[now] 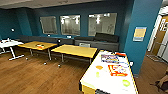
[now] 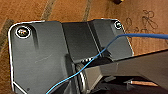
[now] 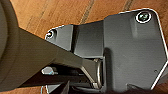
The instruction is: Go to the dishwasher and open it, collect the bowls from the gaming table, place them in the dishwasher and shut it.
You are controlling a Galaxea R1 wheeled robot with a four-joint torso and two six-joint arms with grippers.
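The gaming table point(image 1: 88, 79), white-topped with yellow edges, stands at the lower right of the head view, close in front of me. On it lie colourful board game boxes point(image 1: 109, 59) and small bowls: an orange one point(image 1: 99, 67), a pale green one point(image 1: 97, 74) and a light green one point(image 1: 126, 83) near the front right corner. The dishwasher is out of view. Both wrist views look down on the wooden floor point(image 2: 70, 10) past the robot's dark plate.
Two yellow-wood tables point(image 1: 75, 50) stand in the middle of the room, a white table point(image 1: 10, 44) at the left. A dark sofa point(image 1: 105, 41) runs along the teal wall with windows. A teal pillar point(image 1: 142, 35) rises right of the gaming table; a doorway point(image 1: 162, 37) lies beyond.
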